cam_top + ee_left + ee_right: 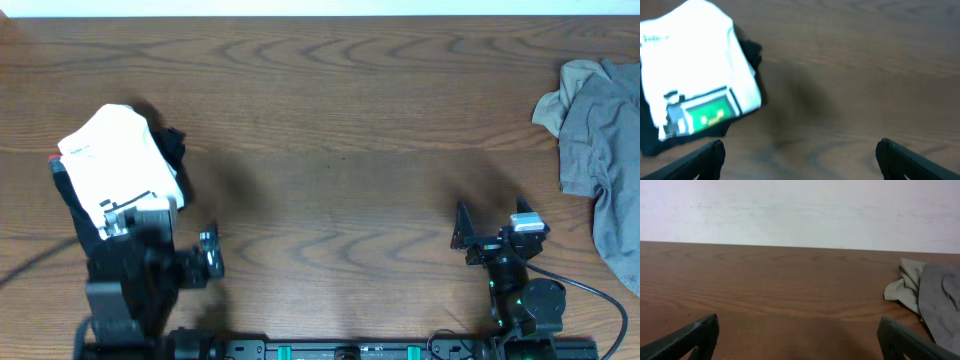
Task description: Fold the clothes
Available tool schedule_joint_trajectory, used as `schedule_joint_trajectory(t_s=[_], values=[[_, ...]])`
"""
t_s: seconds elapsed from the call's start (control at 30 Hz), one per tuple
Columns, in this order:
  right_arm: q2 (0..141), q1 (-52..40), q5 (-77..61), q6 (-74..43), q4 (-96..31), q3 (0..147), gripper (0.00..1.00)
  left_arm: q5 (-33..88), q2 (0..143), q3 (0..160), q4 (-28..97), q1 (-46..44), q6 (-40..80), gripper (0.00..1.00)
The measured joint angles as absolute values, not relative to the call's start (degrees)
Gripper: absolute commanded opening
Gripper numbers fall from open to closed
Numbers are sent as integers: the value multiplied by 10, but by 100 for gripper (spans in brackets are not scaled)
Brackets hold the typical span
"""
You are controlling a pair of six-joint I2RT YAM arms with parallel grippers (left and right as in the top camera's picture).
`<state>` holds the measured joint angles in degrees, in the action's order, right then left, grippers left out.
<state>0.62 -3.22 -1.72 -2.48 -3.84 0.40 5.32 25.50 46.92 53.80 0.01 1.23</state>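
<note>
Left gripper (800, 146): jaws are being held wide, nothing is being gripped. Folded white T-shirt (112, 160) is lying up and left of it, apart from the fingertips. In the left wrist view the shirt is filling the upper left of the frame, with its green-and-white patch (710, 114) on the edge nearest the gripper. Shirt is presenting as a smooth, rounded rectangular bundle. It is resting on black fabric (172, 145), which is showing past its right and lower edges.

Right gripper (492, 225): jaws are being held wide, empty, over bare table (330, 100), brown wood grain. Crumpled grey garment (600, 140) is lying at the right edge of the overhead frame, up and right of the right gripper, well apart. Its folds are soft and irregular.
</note>
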Motion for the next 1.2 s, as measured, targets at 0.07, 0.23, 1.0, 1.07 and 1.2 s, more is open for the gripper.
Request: schedule_joint_trajectory(t_s=[0.07,0.23,1.0,1.07,1.2], values=[[6,-32,-17,-25,-38,4,99,49,213,433,534,0,12,98],[6,-32,-17,-25,-38,4,99,41,107,307,479,1,12,98],[6,-32,-17,-25,-38,4,99,30,6,7,11,18,-3,98],[6,-32,-17,-25,-38,4,99,30,6,8,12,18,-3,98],[6,-32,-17,-25,-38,4,99,30,6,8,12,18,-3,98]])
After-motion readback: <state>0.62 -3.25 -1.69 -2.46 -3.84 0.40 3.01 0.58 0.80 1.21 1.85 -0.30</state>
